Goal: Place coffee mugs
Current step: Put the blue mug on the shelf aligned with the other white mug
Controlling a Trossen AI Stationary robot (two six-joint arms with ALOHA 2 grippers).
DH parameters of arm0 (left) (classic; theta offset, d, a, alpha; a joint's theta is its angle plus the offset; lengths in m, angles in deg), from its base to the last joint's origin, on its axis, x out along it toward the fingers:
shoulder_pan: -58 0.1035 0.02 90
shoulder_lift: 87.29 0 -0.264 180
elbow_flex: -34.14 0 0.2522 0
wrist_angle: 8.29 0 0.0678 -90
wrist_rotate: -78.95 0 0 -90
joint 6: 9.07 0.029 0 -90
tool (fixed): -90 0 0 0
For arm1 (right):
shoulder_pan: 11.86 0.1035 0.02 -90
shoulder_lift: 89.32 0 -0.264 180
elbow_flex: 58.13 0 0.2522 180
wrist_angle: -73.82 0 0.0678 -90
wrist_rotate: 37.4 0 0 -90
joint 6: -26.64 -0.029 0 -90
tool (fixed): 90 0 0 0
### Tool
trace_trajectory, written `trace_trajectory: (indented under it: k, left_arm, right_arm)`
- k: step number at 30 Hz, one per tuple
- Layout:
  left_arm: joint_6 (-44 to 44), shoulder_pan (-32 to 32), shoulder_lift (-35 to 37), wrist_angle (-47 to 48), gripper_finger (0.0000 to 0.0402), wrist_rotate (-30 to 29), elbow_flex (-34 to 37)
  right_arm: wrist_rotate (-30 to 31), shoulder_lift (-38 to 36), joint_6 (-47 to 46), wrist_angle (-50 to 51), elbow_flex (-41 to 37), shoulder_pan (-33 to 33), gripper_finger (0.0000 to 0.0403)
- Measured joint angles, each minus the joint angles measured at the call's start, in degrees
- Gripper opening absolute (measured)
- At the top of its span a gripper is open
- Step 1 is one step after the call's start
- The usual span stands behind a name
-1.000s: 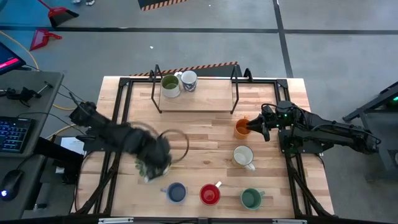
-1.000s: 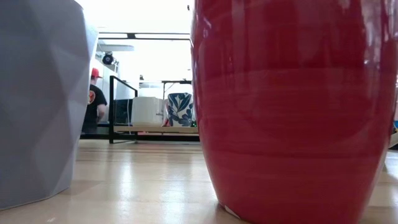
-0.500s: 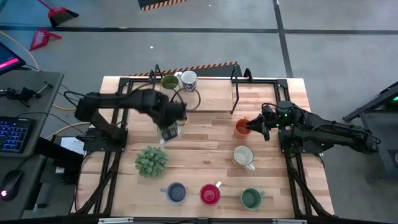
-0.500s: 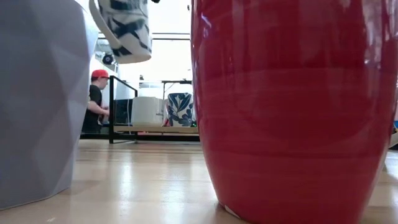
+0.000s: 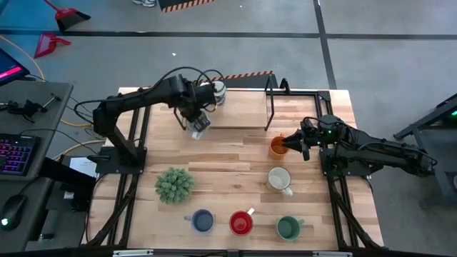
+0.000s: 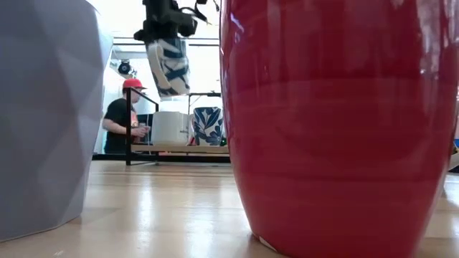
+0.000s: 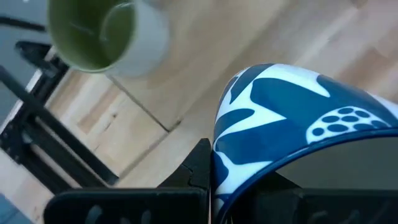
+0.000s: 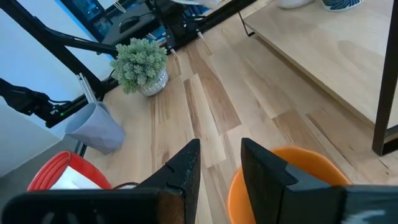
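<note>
While clamped on a blue-patterned mug held above the shelf, left gripper nears the olive mug; right gripper is part open by the orange mug rim. Low view shows us a person.

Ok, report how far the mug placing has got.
Done: an olive mug and a patterned white mug stand on the raised shelf. In hand: the left pincer holds a blue-patterned mug in the air at the shelf's left end; the right pincer is empty, part open by the orange mug's rim. Left: the orange, cream, blue, red and green mugs on the table.
</note>
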Motion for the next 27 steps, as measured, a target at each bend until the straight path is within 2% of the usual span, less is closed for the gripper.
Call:
trace_trajectory:
  k: [18, 27]
  left_arm:
    - [0.96, 7.34, -11.87, -0.35, 0.0010, 1.65, 0.02]
    - [0.48, 9.69, -14.58, -3.00, 0.0010, 1.93, 0.02]
  right_arm:
    - [0.00, -0.01, -0.65, -1.14, 0.00, 0.01, 0.0097]
    - [0.00, 0.00, -0.65, -1.59, 0.00, 0.01, 0.0097]
